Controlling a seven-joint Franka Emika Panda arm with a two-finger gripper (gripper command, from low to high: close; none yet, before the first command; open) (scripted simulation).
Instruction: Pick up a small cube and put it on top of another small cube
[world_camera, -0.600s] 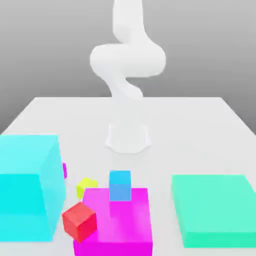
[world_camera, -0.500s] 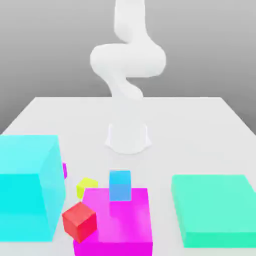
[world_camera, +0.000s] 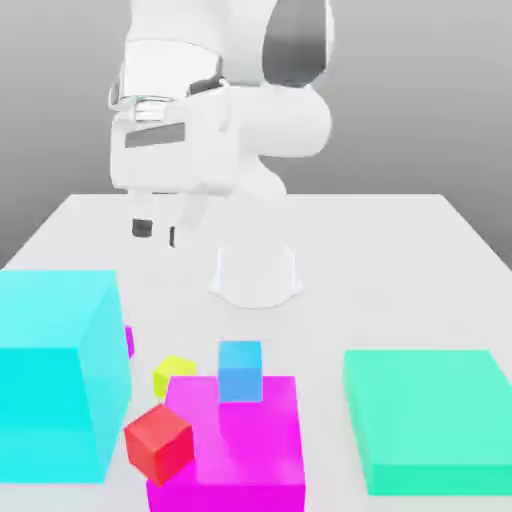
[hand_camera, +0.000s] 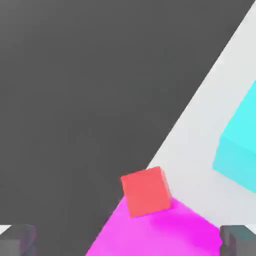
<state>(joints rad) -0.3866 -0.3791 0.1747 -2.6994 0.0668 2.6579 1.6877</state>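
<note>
Below the gripper (world_camera: 157, 233); yellow-green cube (world_camera: 173, 375)

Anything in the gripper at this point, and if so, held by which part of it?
Nothing is held: the gripper is open, with empty space between its fingertips.

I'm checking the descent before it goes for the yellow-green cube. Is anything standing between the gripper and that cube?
Nothing visible stands between the gripper and the yellow-green cube; the magenta block only hides part of its base.

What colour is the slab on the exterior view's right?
Green, slightly bluish; the slab shows best there.
</note>
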